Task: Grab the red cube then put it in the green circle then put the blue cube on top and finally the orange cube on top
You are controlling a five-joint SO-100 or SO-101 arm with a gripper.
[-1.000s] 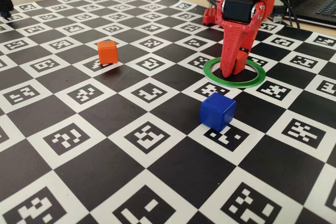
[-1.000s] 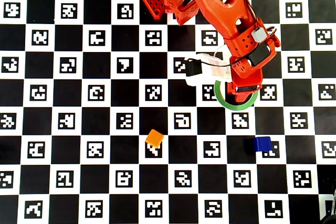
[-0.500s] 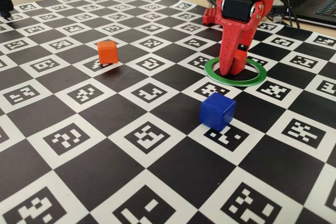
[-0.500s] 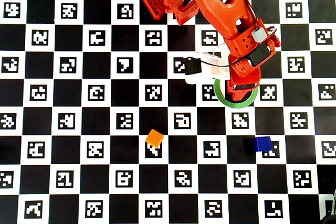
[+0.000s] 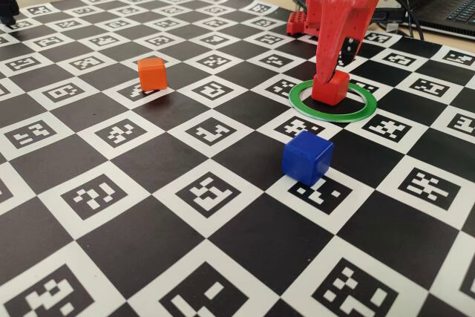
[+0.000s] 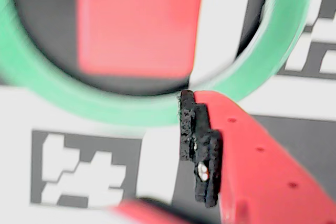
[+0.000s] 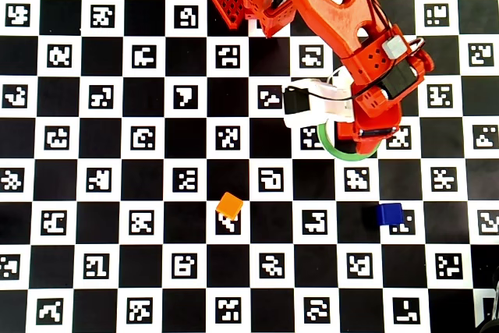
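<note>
Gripper [image 5: 330,72] now lifted, jaws spread, off red cube [image 5: 329,87] left inside green circle [image 5: 331,101]; blue cube [image 5: 306,157] next.

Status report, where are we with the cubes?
Gripper open, above the ring. Red cube sits inside green ring, released. Blue cube and orange cube on the board, unobstructed.

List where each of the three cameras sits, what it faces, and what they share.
Fixed view: low at the board's edge, facing the arm's base; shows the gripper above the red cube.
Wrist view: on the gripper, looking down; one finger shows.
Overhead view: above, looking straight down; the arm covers the cube.
Shared: the green circle.
</note>
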